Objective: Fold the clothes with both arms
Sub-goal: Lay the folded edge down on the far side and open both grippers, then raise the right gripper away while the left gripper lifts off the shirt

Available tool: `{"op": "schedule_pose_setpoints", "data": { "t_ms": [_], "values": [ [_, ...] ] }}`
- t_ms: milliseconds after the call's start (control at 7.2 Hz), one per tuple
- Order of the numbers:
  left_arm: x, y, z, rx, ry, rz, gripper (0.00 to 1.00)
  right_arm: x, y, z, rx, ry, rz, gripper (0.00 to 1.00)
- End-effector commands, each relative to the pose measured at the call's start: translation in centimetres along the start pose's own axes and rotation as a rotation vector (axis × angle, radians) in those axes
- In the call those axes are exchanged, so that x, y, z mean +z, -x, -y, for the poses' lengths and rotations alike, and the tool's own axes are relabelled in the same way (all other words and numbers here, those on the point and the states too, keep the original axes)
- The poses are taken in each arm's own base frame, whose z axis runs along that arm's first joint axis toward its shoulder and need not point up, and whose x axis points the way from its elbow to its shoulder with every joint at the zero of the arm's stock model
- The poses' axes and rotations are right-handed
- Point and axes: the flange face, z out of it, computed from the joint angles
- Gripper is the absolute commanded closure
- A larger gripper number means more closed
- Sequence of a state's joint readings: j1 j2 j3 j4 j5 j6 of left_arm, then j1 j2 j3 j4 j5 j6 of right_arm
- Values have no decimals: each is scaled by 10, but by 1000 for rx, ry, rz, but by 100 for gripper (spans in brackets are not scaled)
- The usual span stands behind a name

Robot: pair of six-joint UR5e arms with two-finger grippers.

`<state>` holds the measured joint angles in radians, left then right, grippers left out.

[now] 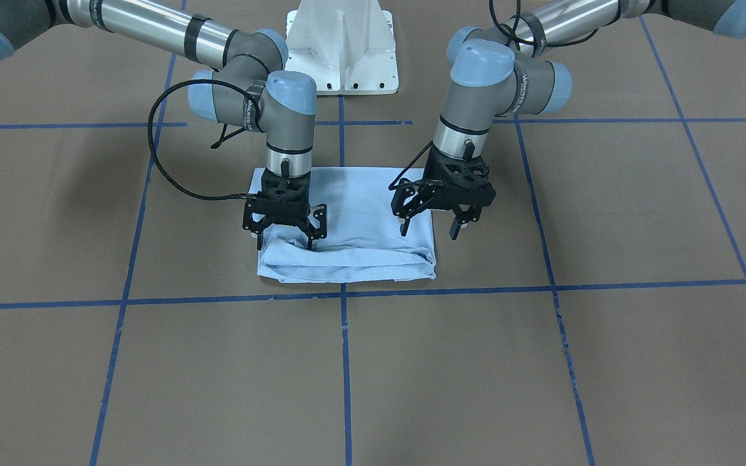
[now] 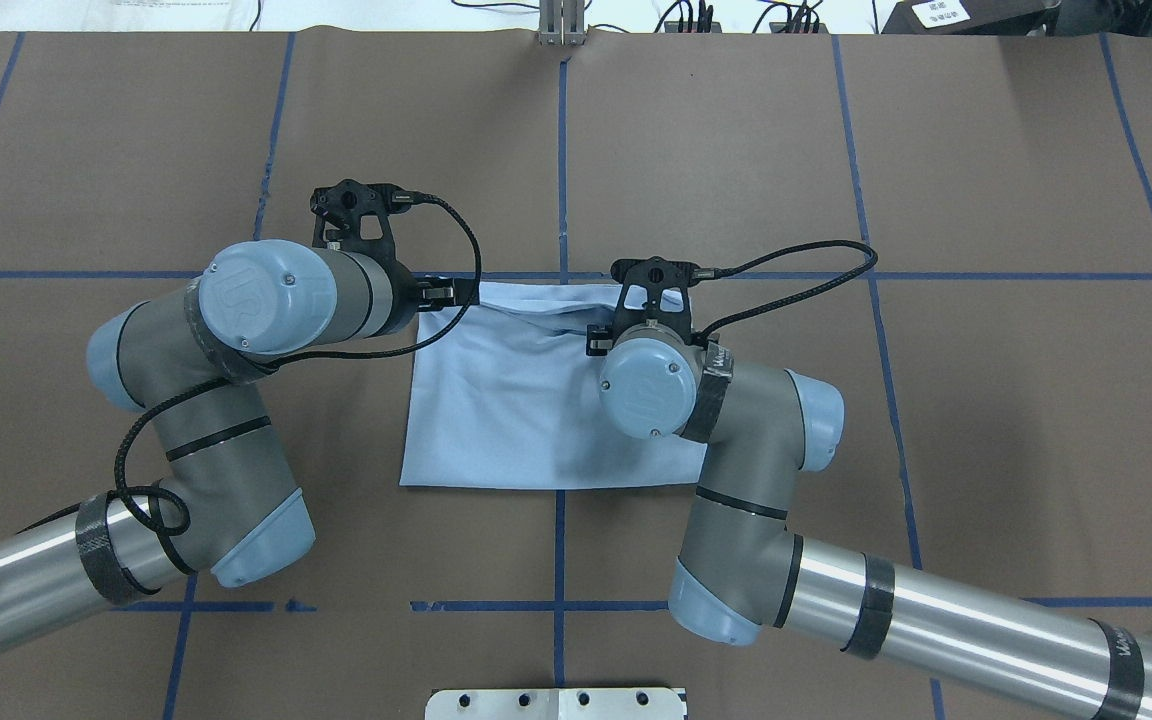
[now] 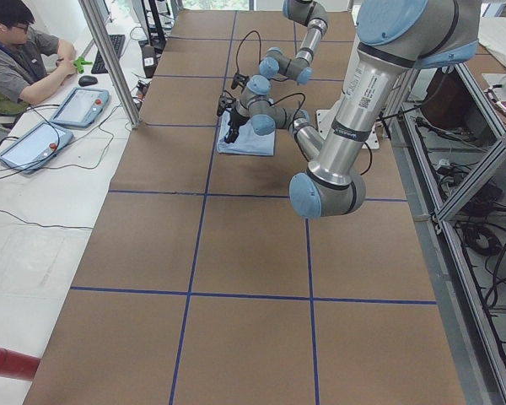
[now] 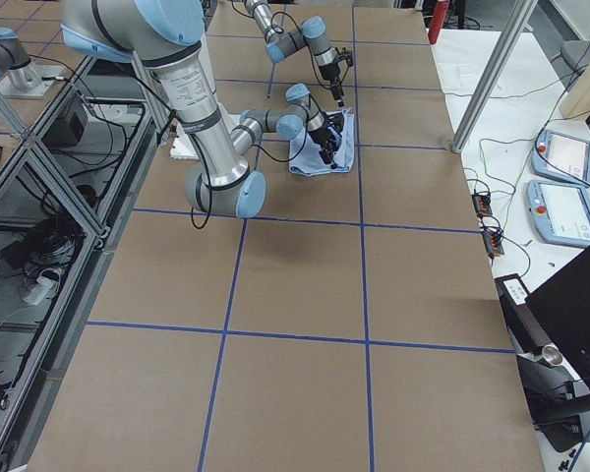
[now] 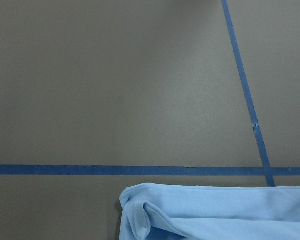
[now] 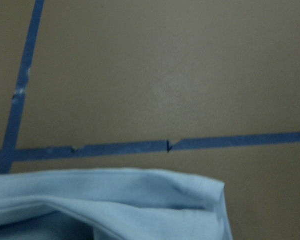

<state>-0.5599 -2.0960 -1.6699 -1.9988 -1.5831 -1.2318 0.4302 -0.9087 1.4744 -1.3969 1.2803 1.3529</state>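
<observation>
The light blue T-shirt (image 1: 353, 213) lies folded into a small rectangle on the brown table, with a rolled, wrinkled edge on the side away from the robot; its print is hidden. It also shows in the overhead view (image 2: 506, 410). My left gripper (image 1: 430, 230) is open and hovers over one far corner of the shirt, holding nothing. My right gripper (image 1: 285, 243) is open, its fingertips down at the rolled fold near the other far corner. Both wrist views show only the shirt's edge (image 5: 215, 212) (image 6: 105, 200) and no fingers.
Blue tape lines (image 1: 344, 294) mark a grid on the table. The white pedestal base (image 1: 342, 45) stands behind the shirt. An operator (image 3: 17, 51) sits at a side desk with teach pendants (image 3: 80, 105).
</observation>
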Motion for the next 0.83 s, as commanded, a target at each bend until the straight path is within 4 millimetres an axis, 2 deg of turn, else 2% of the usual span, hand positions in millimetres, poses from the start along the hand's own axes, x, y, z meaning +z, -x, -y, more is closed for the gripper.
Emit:
{"op": "schedule_pose_setpoints", "data": {
  "t_ms": [0, 139, 278, 416, 555, 694],
  "values": [
    [0, 0, 0, 0, 0, 0, 0, 20, -34, 74, -9, -51, -61, 0],
    [0, 1, -1, -1, 2, 1, 0, 34, -45, 96, 4, -60, -96, 0],
    [2, 2, -3, 0, 4, 5, 0, 26, -48, 129, 59, -18, -34, 0],
    [8, 1, -7, 4, 12, 14, 0, 14, -55, 153, 100, 90, 92, 0],
    [33, 6, -22, 18, 41, 65, 0, 6, -58, 163, 108, 143, 132, 0],
    [45, 1, -37, 33, 61, 76, 0, -1, -56, 165, 95, 137, 147, 0]
  ]
}}
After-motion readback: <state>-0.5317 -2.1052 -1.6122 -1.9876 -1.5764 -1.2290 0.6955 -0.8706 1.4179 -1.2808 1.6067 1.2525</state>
